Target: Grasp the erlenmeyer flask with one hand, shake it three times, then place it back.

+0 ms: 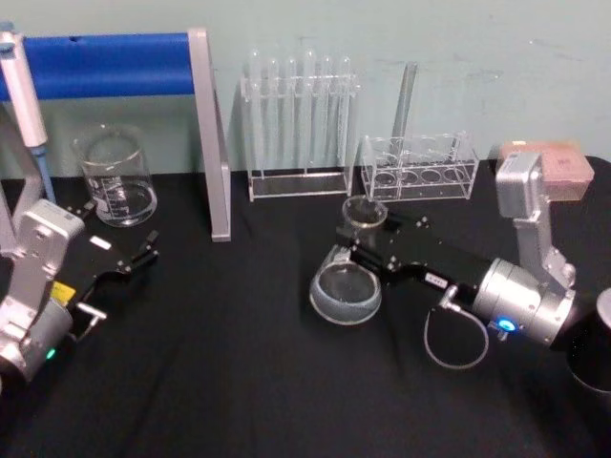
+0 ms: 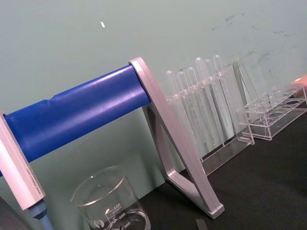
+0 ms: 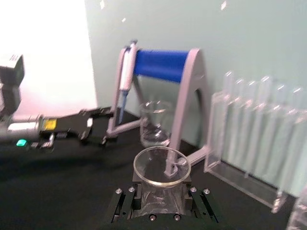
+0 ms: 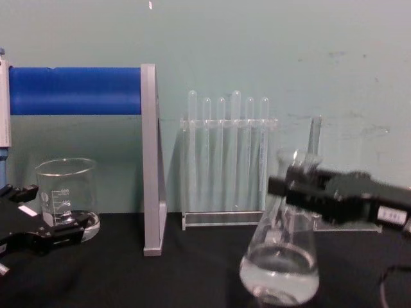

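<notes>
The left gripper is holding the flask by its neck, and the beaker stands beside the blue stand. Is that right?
No. It is the right gripper that holds the flask by its neck, as the chest view shows. The left gripper is open, holding nothing, near the beaker, which does stand beside the blue stand.

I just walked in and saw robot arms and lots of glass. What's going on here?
The robot's right pincer is clamped on the neck of the erlenmeyer flask, which seems to have a little clear liquid at the bottom. The flask is in front of the test tube racks. The left pincer waits off to the left near the beaker, holding nothing.
</notes>
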{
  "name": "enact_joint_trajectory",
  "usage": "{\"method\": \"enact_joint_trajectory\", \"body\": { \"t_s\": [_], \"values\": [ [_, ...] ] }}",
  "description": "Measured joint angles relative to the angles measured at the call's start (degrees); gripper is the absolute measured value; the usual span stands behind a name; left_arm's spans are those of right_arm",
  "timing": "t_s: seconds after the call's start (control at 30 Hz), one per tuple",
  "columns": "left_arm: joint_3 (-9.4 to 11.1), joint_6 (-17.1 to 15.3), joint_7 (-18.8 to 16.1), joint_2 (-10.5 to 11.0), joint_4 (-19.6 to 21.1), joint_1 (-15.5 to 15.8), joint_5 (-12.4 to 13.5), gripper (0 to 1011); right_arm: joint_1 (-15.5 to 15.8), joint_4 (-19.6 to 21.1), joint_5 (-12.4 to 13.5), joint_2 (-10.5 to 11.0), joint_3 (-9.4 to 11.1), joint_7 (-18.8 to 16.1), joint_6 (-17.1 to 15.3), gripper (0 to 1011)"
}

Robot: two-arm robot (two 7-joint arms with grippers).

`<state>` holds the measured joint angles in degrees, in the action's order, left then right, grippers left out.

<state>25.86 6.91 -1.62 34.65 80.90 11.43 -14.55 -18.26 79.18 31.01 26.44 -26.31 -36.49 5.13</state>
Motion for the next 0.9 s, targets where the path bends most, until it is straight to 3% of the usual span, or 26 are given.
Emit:
{"method": "enact_joint_trajectory", "body": {
  "t_s": [0.27,0.53,0.9],
  "values": [
    [0.0,0.0,0.0,0.0,0.0,0.0,0.0,1001,3.6,9.3,0.5,1.1,4.6,9.0,-2.7,453],
    [0.0,0.0,0.0,0.0,0.0,0.0,0.0,1001,7.5,15.2,-2.9,0.7,8.8,17.6,-3.7,453],
    [0.0,0.0,0.0,0.0,0.0,0.0,0.0,1001,11.6,18.4,-4.4,0.7,13.1,20.9,-4.4,453]
  ]
}}
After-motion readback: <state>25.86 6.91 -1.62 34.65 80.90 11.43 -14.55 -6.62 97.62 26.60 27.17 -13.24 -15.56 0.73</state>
